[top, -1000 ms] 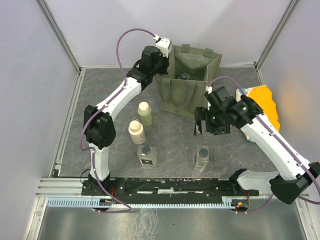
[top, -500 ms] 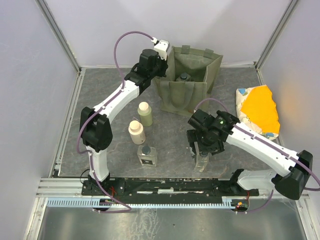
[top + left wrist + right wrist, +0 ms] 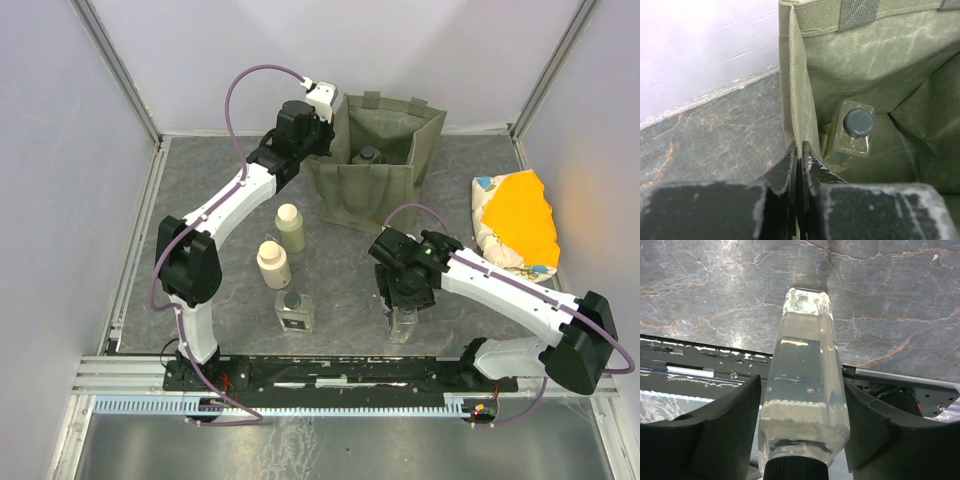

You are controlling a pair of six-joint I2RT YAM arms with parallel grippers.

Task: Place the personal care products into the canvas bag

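One clear bottle (image 3: 805, 365) fills right gripper (image 3: 801, 385); left gripper (image 3: 799, 156) pinches canvas bag (image 3: 796, 80).

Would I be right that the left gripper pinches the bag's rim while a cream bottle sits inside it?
Not quite: the left gripper pinches the rim of the canvas bag, but the left wrist view shows a clear, dark-capped bottle inside.

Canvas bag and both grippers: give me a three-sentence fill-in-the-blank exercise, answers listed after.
The canvas bag holds ____ dark-capped bottle.
The left gripper pinches the rim of the ____.
The right gripper straddles the front bottle, whose body is ____.
Missing words: one; canvas bag; clear.
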